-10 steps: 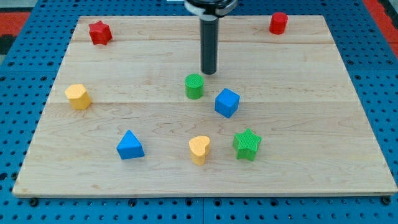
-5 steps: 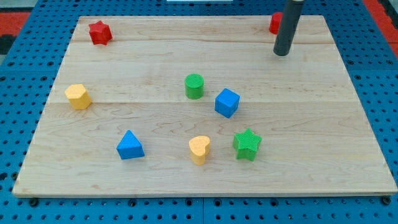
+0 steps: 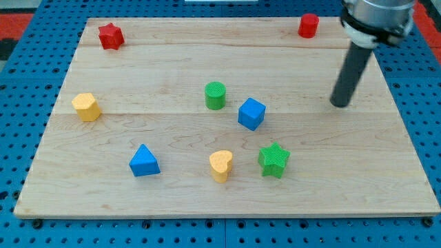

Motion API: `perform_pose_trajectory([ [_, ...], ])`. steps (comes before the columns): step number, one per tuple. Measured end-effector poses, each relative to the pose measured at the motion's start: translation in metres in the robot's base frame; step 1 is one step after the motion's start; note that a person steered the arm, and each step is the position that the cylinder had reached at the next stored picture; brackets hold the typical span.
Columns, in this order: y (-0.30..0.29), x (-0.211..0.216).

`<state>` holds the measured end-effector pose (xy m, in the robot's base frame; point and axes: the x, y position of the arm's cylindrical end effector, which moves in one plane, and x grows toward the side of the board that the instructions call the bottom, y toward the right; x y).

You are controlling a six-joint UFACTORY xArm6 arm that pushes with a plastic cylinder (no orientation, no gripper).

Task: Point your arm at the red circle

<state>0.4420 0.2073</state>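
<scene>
**Near the board's top right corner: red circle, tip well apart**

At the view's top right, on pale planked wood board (image 3: 172,69): smooth red plastic cylinder, the red circle (image 3: 308,25), upright. Below and to its right, well apart: my tip (image 3: 339,104), end of a straight dark matte rod. No jaws on this rod. Mid-board: ribbed green cylinder (image 3: 215,95), blue cube (image 3: 251,114), green star (image 3: 274,160), yellow heart (image 3: 220,165), blue triangle (image 3: 144,160). Leftward: yellow hexagon (image 3: 86,106), red star (image 3: 109,36). No writing legible anywhere.
</scene>
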Motion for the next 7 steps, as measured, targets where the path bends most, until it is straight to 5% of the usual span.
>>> perform_pose_trajectory([
  [1,0.006,0.008],
  [5,0.034,-0.228],
  [7,-0.126,-0.209],
])
